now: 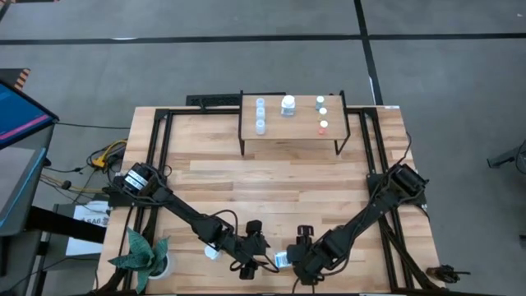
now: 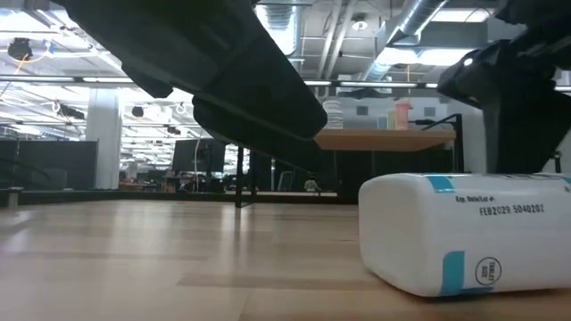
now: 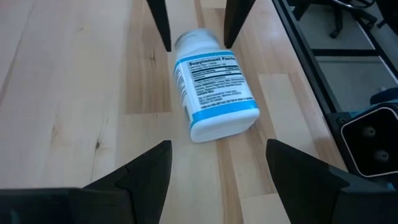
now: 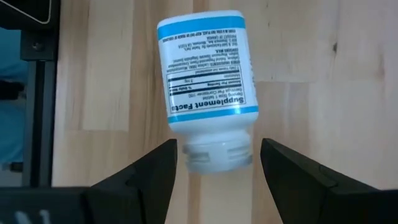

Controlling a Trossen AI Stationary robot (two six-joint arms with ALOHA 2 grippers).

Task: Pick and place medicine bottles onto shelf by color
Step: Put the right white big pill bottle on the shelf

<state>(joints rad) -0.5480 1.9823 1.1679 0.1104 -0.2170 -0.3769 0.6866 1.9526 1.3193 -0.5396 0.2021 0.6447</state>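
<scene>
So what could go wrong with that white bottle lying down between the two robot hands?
1. The white bottle lies on its side on the table, so a nudge could roll it away.
2. The right gripper is open around the cap end and the left gripper faces the base; both closing in might bump each other.
3. The shelf already holds small bottles a clumsy drop might topple.
</scene>
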